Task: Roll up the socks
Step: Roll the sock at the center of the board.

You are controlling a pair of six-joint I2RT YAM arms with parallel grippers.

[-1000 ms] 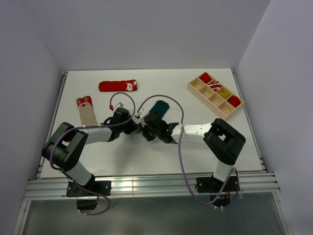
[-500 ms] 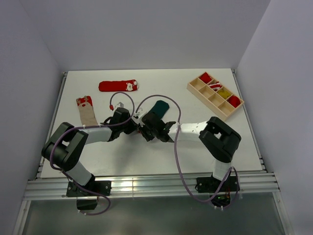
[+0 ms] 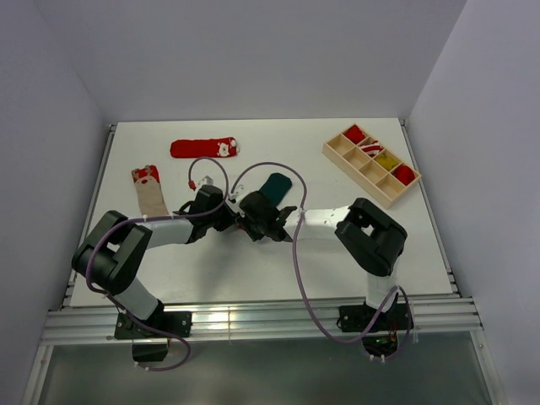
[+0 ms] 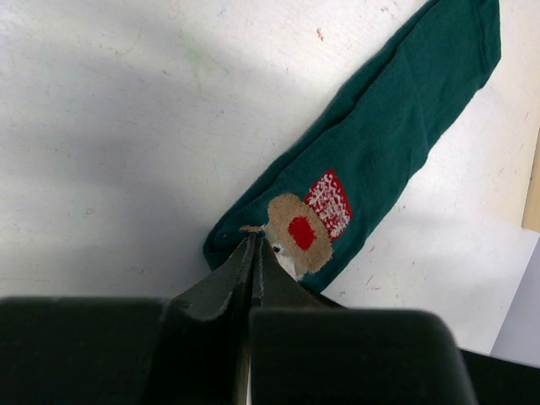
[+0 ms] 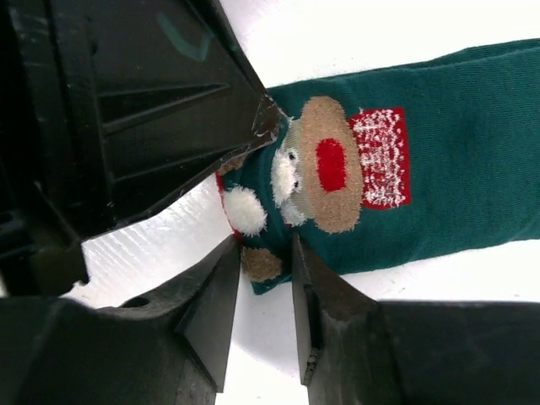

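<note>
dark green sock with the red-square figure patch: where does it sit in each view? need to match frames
Top external: dark green fabric sock at mid-table, only its toe end showing beyond the two meeting grippers.
Left wrist: sock runs from bottom centre to the upper right corner.
Right wrist: sock fills centre and right.
Shared landmark: left gripper, shut on the sock's cuff edge.

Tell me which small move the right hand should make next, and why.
Probably close the right hand. It stands open astride the cuff corner of the green sock, while the left hand is shut on the cuff edge beside it. A second pinch would likely let both start the roll.
</note>
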